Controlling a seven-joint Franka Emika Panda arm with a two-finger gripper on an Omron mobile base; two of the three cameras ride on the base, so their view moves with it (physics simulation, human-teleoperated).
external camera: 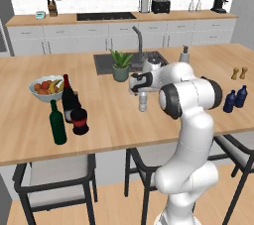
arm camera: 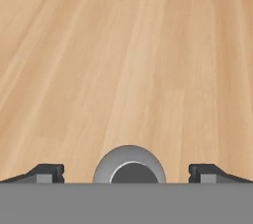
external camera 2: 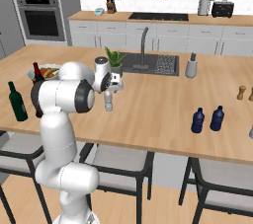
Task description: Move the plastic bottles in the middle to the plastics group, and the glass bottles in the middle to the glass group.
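A clear whitish plastic bottle [external camera: 143,102] [external camera 2: 108,101] stands upright mid-counter in front of the sink. My gripper [external camera: 142,91] [external camera 2: 109,90] hangs open just above it, pointing down. In the hand view the bottle's pale round cap [arm camera: 129,165] sits between my two fingertips [arm camera: 48,172], with a gap on each side. Two dark blue bottles [external camera: 229,101] [external camera: 241,96] stand side by side at the right. At the left the squat black red-banded bottle [external camera: 79,120] stands beside the green wine bottle [external camera: 57,123] and the black wine bottle [external camera: 67,98].
A fruit bowl [external camera: 35,92] sits behind the wine bottles. A potted plant [external camera: 120,66] and the sink [external camera: 104,63] with its faucet lie just beyond the gripper. Two brown shakers [external camera: 238,73] and a soap dispenser [external camera 2: 191,66] stand at the right. Stools line the counter's near edge.
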